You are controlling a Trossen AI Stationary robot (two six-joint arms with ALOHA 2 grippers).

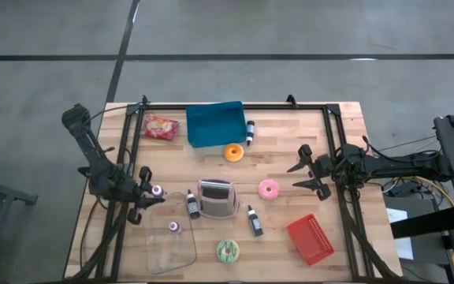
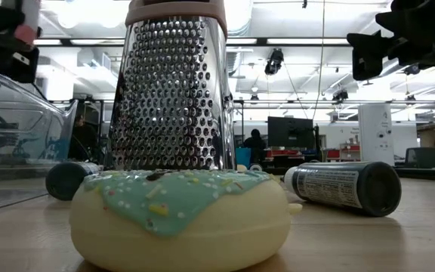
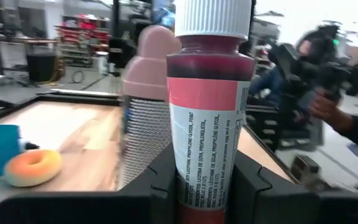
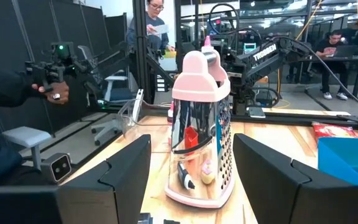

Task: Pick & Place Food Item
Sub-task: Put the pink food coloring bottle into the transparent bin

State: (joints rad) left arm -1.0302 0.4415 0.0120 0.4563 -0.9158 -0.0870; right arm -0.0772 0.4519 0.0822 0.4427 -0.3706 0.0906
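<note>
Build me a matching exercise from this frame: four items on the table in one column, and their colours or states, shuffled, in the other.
Items
1. doughnut nearest the right gripper
2. doughnut beside the blue bin
3. doughnut at the table's front edge
4. small bottle with a white cap

Descriptions
A. orange
B. held upright in the left gripper
C. pink icing
D. green icing with sprinkles

Pairs: 1-C, 2-A, 3-D, 4-B
</note>
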